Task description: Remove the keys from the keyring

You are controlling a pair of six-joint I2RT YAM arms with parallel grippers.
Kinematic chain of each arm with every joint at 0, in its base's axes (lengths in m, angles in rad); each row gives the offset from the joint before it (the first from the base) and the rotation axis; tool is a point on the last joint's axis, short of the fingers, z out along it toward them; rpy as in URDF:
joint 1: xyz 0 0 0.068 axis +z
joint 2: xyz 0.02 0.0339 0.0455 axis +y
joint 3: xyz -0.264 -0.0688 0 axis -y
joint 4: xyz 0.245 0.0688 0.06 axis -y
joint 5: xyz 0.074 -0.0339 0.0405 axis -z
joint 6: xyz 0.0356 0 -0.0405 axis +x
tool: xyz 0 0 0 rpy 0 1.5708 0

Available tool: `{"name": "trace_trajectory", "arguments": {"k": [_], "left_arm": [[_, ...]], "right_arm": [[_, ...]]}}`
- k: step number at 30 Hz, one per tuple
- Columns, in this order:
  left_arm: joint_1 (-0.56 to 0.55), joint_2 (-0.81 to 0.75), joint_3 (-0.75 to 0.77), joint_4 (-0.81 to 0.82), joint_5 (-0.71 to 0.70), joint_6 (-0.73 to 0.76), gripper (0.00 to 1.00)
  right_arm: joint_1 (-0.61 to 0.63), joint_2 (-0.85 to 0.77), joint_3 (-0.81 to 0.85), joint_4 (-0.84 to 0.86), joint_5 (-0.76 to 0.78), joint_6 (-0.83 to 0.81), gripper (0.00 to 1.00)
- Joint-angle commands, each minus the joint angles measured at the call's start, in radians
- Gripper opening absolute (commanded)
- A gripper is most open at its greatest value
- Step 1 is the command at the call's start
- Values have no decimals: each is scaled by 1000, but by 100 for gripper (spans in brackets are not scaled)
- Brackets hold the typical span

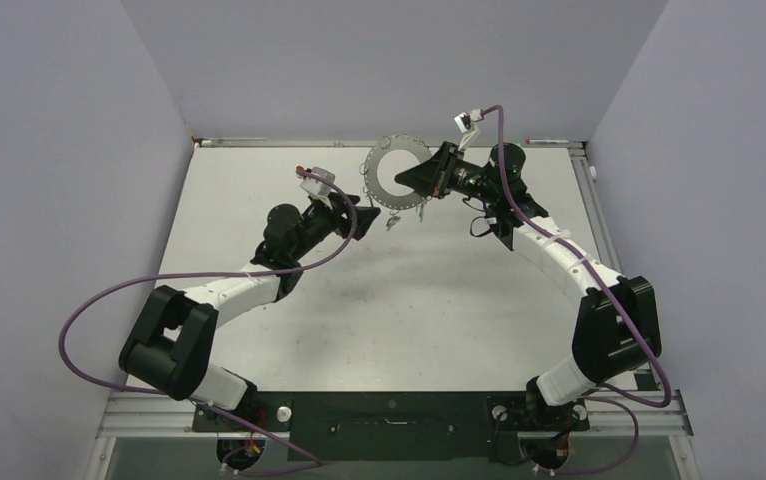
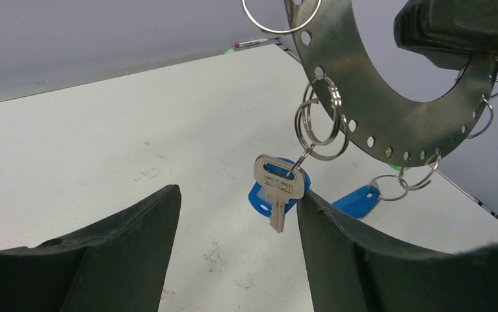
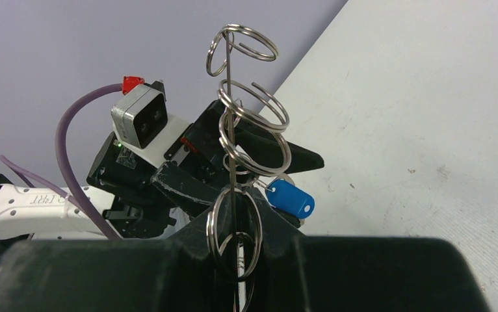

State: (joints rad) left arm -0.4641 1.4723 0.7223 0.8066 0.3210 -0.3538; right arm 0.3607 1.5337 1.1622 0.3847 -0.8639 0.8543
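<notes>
Walls (image 1: 379, 60) of plain pale purple on three sides, around a flat white table (image 1: 409, 300) with small scuffs and specks. Right gripper (image 1: 414, 178), black and hard, pinched tight on the rim of the keyring (image 1: 371, 178), holding it up off the table near the far edge. Own fingers cut off at the bottom of the right wrist view, ring seen there only as a thin edge. Left gripper (image 2: 236, 195) spread wide just under the ring, no sure touch on anything. Keyring flat, shiny grey metal, round with a big hole and little holes along the rim, top cut off in the left wrist view. Thin wire loops (image 2: 318, 120) hanging from the holes. Silver key (image 2: 277, 188) dangling between the left fingers, half hiding a blue plastic tag (image 2: 258, 200). Second blue tag (image 2: 360, 200) partly behind one dark finger. Tiny green bit (image 2: 397, 168) by the rim, too small to make out.
</notes>
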Motion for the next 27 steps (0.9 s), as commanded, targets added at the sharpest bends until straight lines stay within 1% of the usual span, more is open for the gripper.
{"name": "trace_trajectory", "arguments": {"k": [1,8,13,16,18,20,25,27], "left_arm": [[-4,12,13,68,-74,1,62],[-15,26,-5,108,-102,4,57],[-16,29,-13,132,-95,11,50],[-20,31,-14,138,-97,22,47],[-24,32,-16,138,-113,34,47],[-25,33,-23,158,-91,39,47],[-31,37,-29,192,-61,42,52],[-32,43,-28,197,-55,45,52]], "right_arm": [[4,-23,19,50,19,14,5],[4,-21,17,34,42,5,5],[4,-24,13,30,45,2,5],[4,-23,11,31,48,3,5],[4,-22,8,29,49,5,5],[4,-21,7,31,51,4,5],[4,-19,2,37,51,12,5],[4,-19,1,40,51,16,5]]}}
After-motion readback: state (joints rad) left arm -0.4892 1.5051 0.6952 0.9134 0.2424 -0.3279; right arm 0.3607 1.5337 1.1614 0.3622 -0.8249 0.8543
